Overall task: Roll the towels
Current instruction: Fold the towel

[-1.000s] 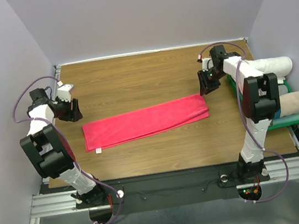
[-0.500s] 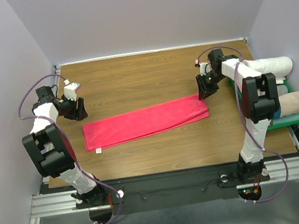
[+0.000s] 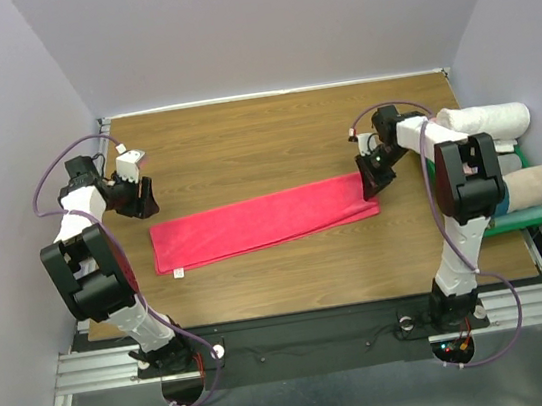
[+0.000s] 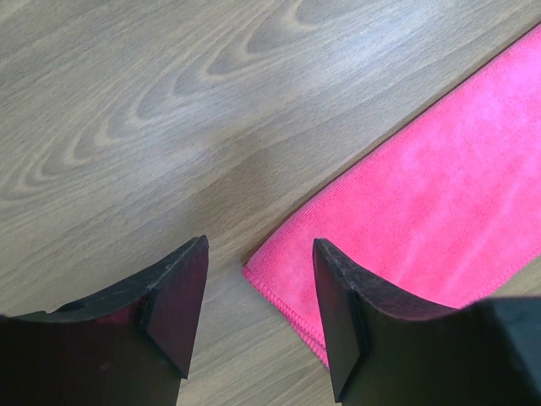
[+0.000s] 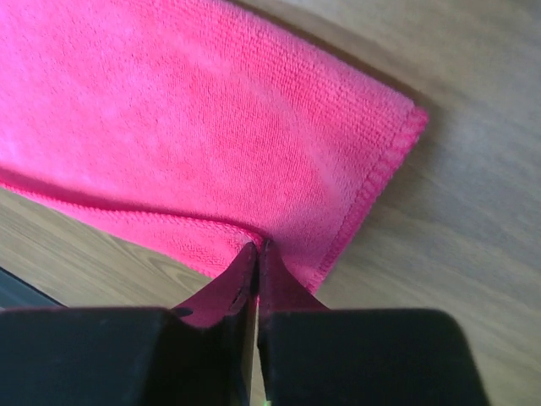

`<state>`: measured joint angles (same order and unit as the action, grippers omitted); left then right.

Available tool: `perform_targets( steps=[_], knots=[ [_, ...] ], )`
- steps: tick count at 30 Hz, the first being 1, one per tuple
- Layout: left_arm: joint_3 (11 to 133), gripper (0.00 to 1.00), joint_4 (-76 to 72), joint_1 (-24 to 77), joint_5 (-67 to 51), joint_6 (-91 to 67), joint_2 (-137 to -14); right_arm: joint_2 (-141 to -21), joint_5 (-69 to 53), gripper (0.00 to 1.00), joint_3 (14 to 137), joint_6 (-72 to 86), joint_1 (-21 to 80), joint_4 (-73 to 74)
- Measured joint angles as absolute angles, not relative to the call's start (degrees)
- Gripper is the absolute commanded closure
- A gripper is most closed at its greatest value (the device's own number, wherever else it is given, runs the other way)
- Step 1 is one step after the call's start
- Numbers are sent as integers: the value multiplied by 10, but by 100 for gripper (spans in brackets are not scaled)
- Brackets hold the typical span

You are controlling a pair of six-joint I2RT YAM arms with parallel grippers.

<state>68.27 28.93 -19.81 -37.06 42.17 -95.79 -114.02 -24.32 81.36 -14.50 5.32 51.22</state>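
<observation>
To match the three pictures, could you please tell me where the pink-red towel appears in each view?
Top external: the towel lies flat across the middle of the table.
Left wrist: one corner fills the lower right, just past the open left hand.
Right wrist: it fills the upper left, and the right hand is shut on its hemmed edge.
Shared landmark: the wood grain of the table beside the towel's edge.
</observation>
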Motion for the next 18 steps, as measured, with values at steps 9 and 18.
perform_targets(
  steps=[9,18],
  knots=[
    [683,37,289,-198,-370,422,-958,-1056,-219,76,773,-188,53,543],
    [683,41,290,-196,-367,423,-958,-1042,-225,57,763,-262,53,605]
  ],
)
